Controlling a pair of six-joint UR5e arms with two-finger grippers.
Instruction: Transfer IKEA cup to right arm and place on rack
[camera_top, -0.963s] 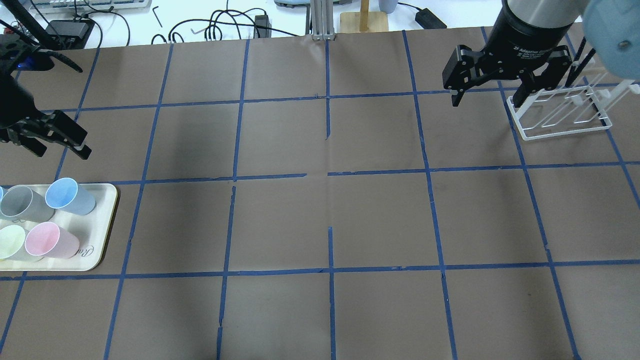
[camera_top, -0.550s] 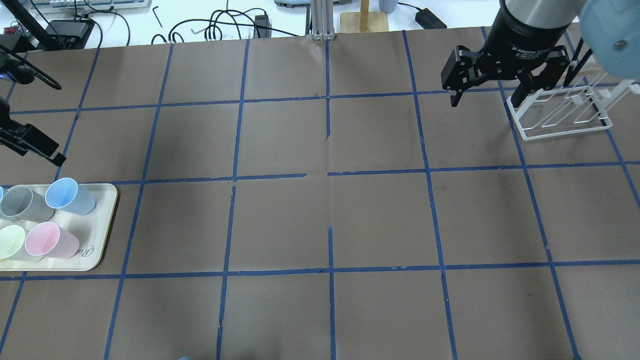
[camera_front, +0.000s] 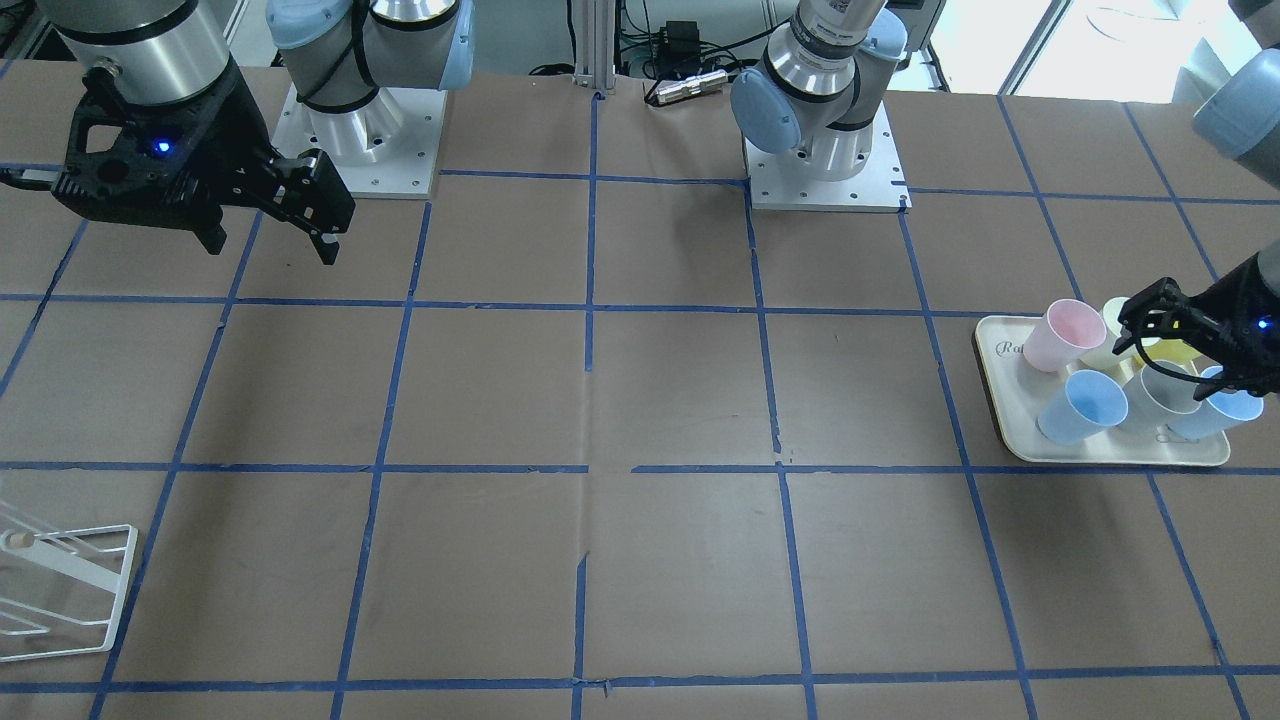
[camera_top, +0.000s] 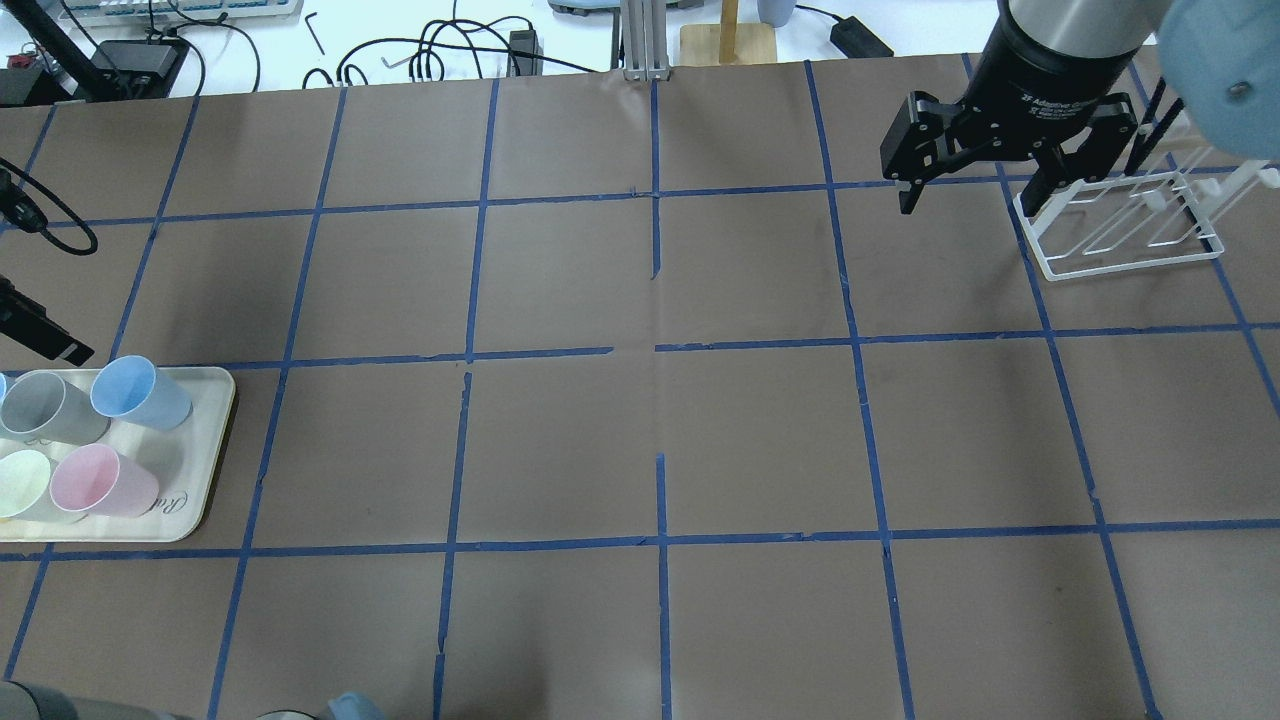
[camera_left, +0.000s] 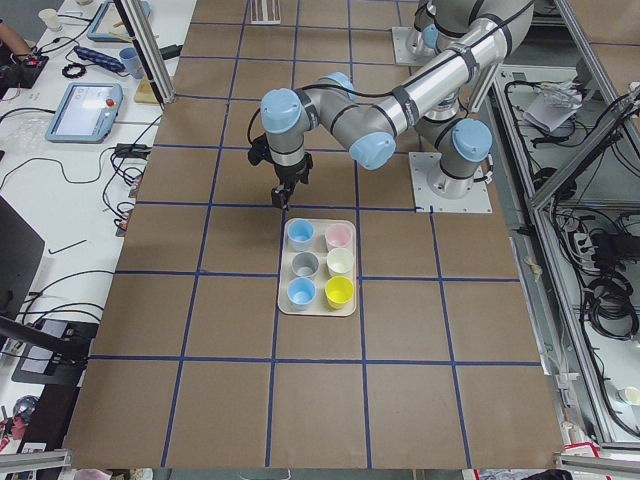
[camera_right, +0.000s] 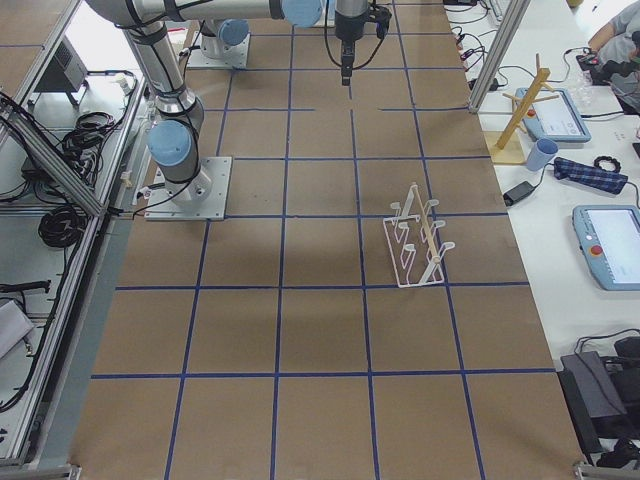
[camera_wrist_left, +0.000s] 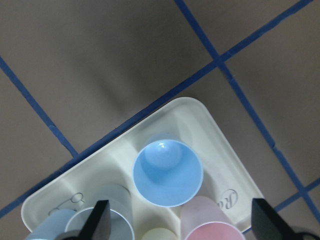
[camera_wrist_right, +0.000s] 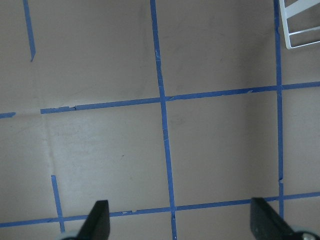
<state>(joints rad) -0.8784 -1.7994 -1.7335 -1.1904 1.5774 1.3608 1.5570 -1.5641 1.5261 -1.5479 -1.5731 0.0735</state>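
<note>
- Found left gripper (camera_wrist_left: 181, 225) spread wide, its fingertips (camera_wrist_left: 100, 222) far apart at the bottom edge of the wrist view. Nothing clamped, nothing touched.
- Located IKEA cup (camera_wrist_left: 167, 175) upright, mouth up, in a corner spot of the cream tray (camera_wrist_left: 220, 135). Framed between the two fingertips in the wrist view, but below them and apart.
- Read from the left side view: left gripper pointing down, hanging in the air near the tray edge closest to that cup. Cannot tell whether it is squarely over the cup.
- Logged neighbours on the tray: grey cup (camera_top: 45, 405) just beside the IKEA cup, pink cup (camera_top: 100, 480) near it, second blue cup (camera_front: 1215, 412) past the grey one.
- Found right gripper (camera_top: 972, 203) likewise open wide and empty, held above the table (camera_top: 640, 440) with no contact.
- Noted rack (camera_top: 1120, 235) standing on the table just beside the right gripper, well apart from the tray at the opposite end. Only one white corner caught in the right wrist view.
</note>
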